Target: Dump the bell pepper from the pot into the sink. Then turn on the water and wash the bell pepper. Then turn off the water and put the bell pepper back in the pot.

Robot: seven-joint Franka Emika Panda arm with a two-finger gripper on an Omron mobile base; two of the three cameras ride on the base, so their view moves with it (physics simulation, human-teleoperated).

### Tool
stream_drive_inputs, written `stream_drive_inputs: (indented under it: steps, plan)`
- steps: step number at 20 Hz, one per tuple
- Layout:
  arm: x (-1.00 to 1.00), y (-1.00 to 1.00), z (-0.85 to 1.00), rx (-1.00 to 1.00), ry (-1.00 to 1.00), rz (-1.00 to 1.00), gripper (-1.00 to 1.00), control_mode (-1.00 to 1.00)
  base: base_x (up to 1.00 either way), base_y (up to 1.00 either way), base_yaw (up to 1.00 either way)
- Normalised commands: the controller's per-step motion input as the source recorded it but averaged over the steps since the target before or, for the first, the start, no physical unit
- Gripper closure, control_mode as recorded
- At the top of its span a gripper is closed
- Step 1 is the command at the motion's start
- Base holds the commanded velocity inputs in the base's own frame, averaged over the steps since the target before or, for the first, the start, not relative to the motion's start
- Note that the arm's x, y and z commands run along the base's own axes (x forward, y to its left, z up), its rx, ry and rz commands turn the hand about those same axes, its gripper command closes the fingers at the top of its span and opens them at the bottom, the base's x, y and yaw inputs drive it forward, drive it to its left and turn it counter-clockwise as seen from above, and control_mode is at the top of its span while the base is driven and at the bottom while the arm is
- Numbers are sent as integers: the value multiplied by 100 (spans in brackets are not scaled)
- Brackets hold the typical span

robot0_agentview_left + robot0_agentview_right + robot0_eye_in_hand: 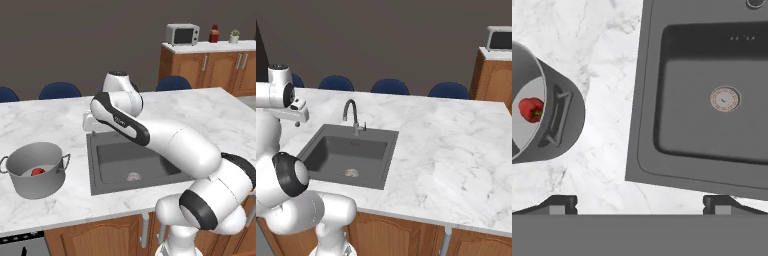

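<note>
The bell pepper lies on the floor of the stockpot, which stands upright on the marble bench just beside the sink, at the basin's 9 o'clock in the left base view. The claw hangs above the strip of bench between pot and basin, its fingertips set wide apart and holding nothing.

The likely trouble is the grasp. The pot is large and its near loop handle is small, so a pinch that lands off-centre could slip or let the pot swing when tipped. The pepper is tiny and round; in my judgement a hasty dump could send it rolling onto the bench rather than into the basin, or up against the pale drain.

The gooseneck faucet rises at the basin's 12 o'clock edge in the right base view and could catch a tilted pot. Blue chairs line the far side; a microwave sits on a far cabinet, well apart.
</note>
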Motion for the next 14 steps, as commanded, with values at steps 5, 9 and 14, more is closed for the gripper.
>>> stream_drive_inputs:
  steps: [5, 9, 14]
  plan:
    - [2, 37, -6, 0, 5, 4, -100, -100, 0, 0, 0]
    - [0, 37, -6, 0, 6, 4, -100, -100, 0, 0, 0]
    - [0, 40, -8, 0, 3, 3, -100, -100, 0, 0, 0]
